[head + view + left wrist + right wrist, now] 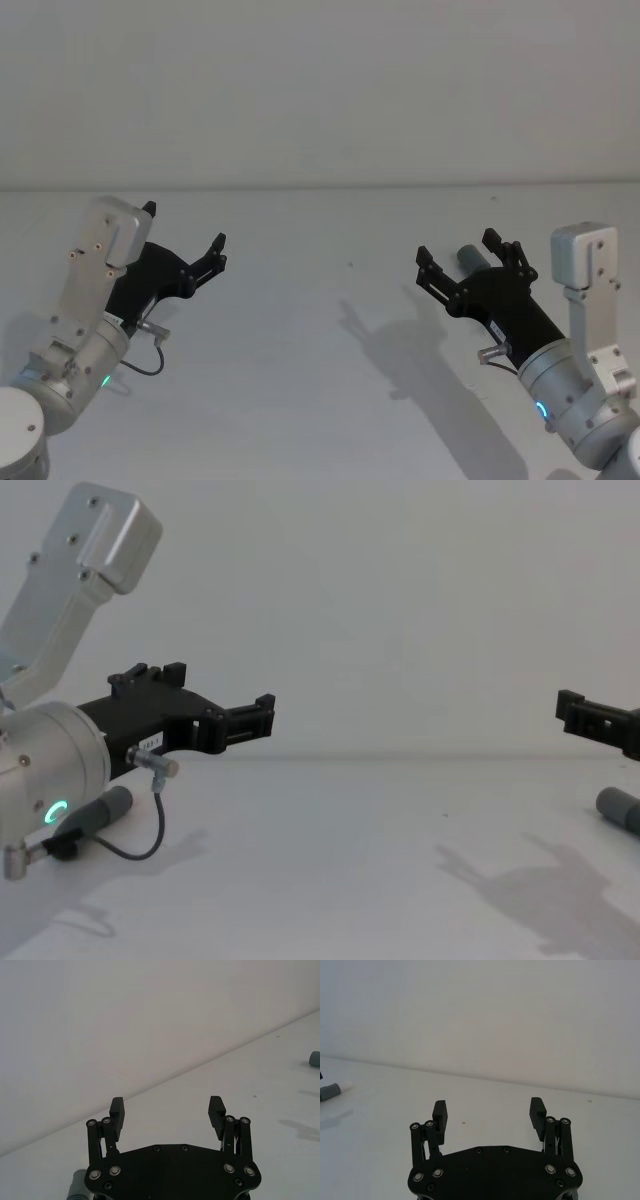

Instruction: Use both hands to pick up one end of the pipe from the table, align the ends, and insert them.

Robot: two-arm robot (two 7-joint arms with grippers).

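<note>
Not started: left gripper (184,225) and right gripper (457,246) hover above the table (320,350), jaws apart; left pipe piece (100,815) and right pipe piece (468,258) lie on it unjoined, with grasp, alignment and insertion outstanding.

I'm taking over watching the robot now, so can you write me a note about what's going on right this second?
The left black plastic gripper is open and empty, above the white table.
The right black plastic gripper is open and empty too, above the table.
One short dark grey tube piece lies on the table under the left gripper.
The other grey tube piece lies under the right gripper.
Done: nothing is picked up yet.
Left to do: grasp both pieces, line up the ends and push them together.
</note>
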